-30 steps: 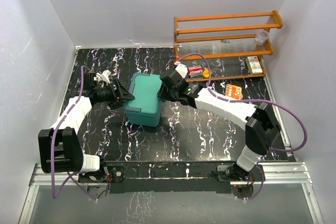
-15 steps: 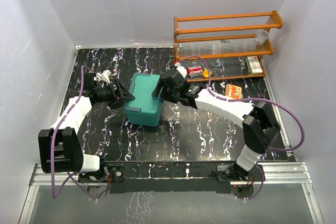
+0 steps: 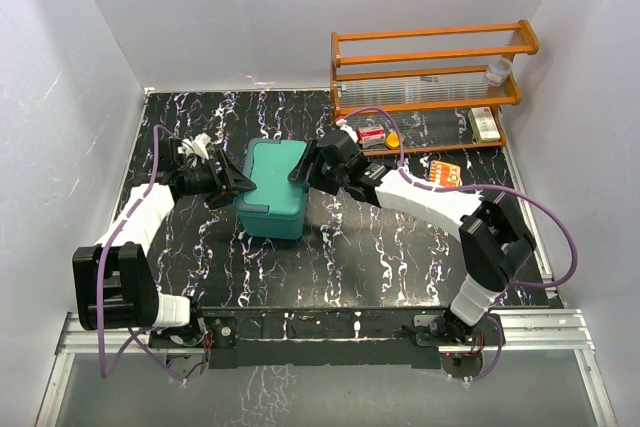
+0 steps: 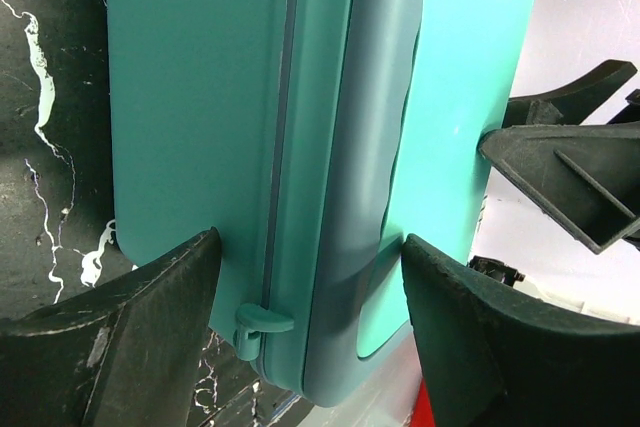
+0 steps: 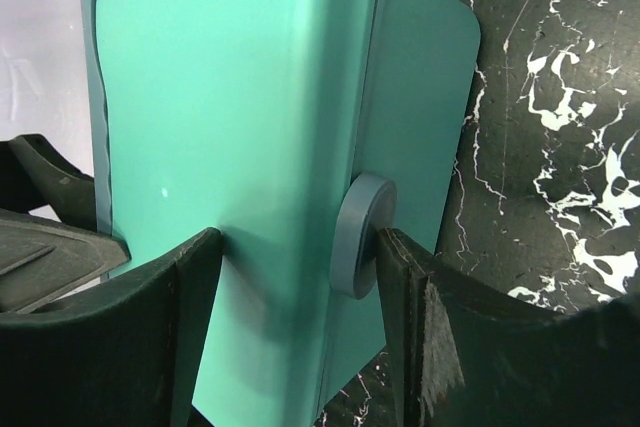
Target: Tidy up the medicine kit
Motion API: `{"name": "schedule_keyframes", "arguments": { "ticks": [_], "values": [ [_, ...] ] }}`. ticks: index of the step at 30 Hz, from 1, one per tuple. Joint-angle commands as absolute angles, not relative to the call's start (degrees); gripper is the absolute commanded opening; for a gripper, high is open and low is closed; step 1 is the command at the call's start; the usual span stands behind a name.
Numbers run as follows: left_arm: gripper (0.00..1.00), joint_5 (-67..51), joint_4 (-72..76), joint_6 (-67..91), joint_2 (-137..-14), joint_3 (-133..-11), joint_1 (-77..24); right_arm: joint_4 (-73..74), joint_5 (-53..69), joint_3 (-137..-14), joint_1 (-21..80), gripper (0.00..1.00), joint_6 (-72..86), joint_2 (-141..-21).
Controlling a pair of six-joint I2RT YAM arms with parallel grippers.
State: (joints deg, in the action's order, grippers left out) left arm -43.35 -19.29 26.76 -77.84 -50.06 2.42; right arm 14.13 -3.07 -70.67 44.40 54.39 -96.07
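Note:
The medicine kit, a teal box with its lid down, rests on the black marbled table. My left gripper is part open around its left end. In the left wrist view one finger presses the base and the other finger presses the lid, with a small hinge tab between them. My right gripper is open and straddles the kit's right rim. One of its fingers lies over the lid and the other stands against a round grey-blue knob.
An orange wooden rack stands at the back right, with a red-and-white box, a white box and a clear cup on it. An orange packet lies in front. White walls close in three sides.
My right gripper has opened wider and slid left, so that its fingers now stand around the kit's right rim. The left gripper and the kit have stayed put.

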Motion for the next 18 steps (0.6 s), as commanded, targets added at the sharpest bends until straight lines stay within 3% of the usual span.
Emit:
{"name": "schedule_keyframes", "arguments": {
  "ticks": [1,9,11,14,18],
  "values": [
    [0.70,-41.2,-24.0,24.6,-78.1,-49.6,1.6,9.7,4.2,-68.2,45.4,0.59,55.1,-96.9],
    [0.83,-31.7,-30.3,22.4,-78.1,-61.9,1.7,15.9,-3.1,-70.4,41.8,0.66,50.1,-90.0],
    [0.97,-28.1,-32.9,21.6,-77.9,-65.8,1.6,17.7,-6.3,-70.2,40.9,0.73,48.3,-87.3],
    [0.99,-23.3,-35.9,20.5,-76.4,-69.9,1.6,20.3,-11.6,-68.8,39.6,0.82,45.4,-81.5],
    [0.99,-18.8,-37.7,21.2,-71.5,-71.8,1.6,22.8,-17.7,-64.4,37.4,0.85,42.5,-73.0]
  ]
}}
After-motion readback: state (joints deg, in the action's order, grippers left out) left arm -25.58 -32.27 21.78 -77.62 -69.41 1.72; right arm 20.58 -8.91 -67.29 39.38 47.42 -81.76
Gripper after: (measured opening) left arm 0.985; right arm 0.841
